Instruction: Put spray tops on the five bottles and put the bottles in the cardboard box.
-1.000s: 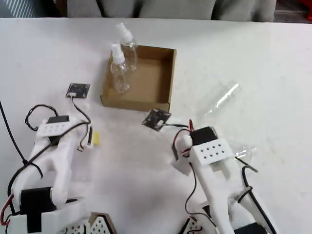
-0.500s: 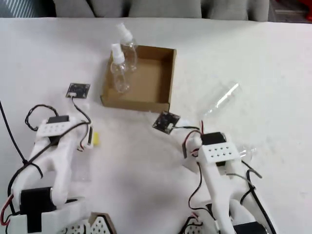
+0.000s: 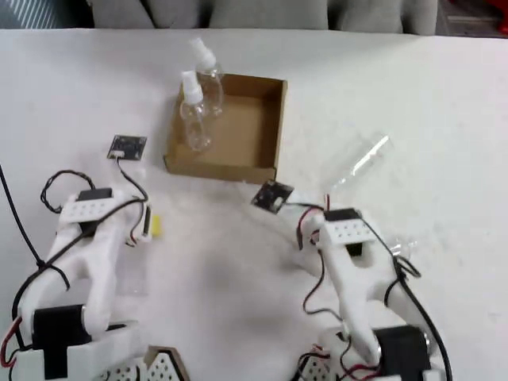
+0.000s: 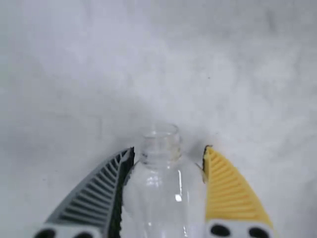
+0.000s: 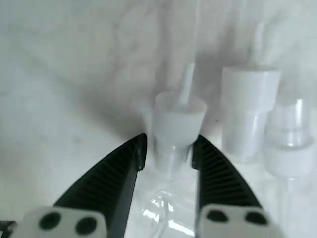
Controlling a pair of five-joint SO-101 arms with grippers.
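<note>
While L jaws clamp open bottle (image 4: 163, 193), R jaws pinch spray top (image 5: 177, 121).

We see a clear, glossy plastic bottle (image 4: 163, 193) between the left gripper's (image 4: 168, 150) ribbed, matt plastic fingers (image 4: 94, 198), one grey, one yellow. The white spray top (image 5: 178, 124) looks smooth, matt plastic. Upper centre, the brown cardboard box (image 3: 218, 168) is matt, on a dull white table (image 3: 413, 95).
</note>
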